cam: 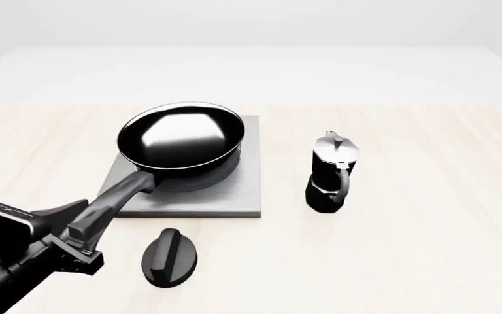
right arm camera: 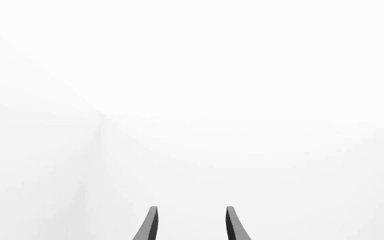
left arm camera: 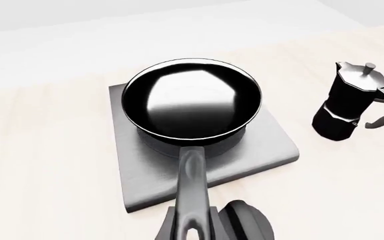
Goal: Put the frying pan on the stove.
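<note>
On the pale surface (cam: pixel 425 261) lies the stove (cam: pixel 225 196), and the pan (cam: pixel 180 137) rests on its burner. The moka pot (cam: pixel 331 173) stands to the right, the knob (cam: pixel 170 257) in front. The left gripper (cam: pixel 83 230) has its jaws clamped on the pan's handle. The right gripper (right arm camera: pixel 190 225) shows jaws parted, empty.

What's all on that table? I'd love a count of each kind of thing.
Pan: 1
Stove: 1
Moka pot: 1
Knob: 1
Total: 4
</note>
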Controlling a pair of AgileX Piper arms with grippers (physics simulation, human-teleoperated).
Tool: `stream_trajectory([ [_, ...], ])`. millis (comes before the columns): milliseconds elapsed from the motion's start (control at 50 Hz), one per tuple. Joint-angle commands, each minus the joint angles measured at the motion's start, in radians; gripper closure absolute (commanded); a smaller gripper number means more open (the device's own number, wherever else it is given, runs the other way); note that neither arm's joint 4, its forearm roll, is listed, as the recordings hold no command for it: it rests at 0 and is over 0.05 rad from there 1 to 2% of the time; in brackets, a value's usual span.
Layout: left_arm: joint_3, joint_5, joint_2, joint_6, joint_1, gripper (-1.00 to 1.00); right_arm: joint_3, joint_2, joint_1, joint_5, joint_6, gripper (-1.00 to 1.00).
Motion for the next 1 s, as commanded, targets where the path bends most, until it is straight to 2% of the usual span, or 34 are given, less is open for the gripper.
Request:
stream_trajectory([
  [20, -0.005, -0.076, 0.081, 0.006, -0.001, 1.0, 0.008, 0.0, 0.002, -0.007, -0.001, -1.0],
  [200, 0.002, -0.108, 0.121, 0.0, -0.004, 1.0, 0.004, 0.0, 0.0, -0.003, 0.001, -1.0],
  [600, 0.015, -0.026, 0.063, -0.006, 0.018, 1.0, -0.007, 0.0, 0.002, 0.004, 0.011, -1.0],
  [620, 0.015, -0.024, 0.061, -0.006, 0.019, -1.0, -0.007, 0.0, 0.003, 0.004, 0.01, -1.0],
  [1000, 0.015, 0.002, 0.043, -0.008, 0.021, -1.0, -0.011, 0.0, 0.007, 0.008, 0.009, -1.0],
])
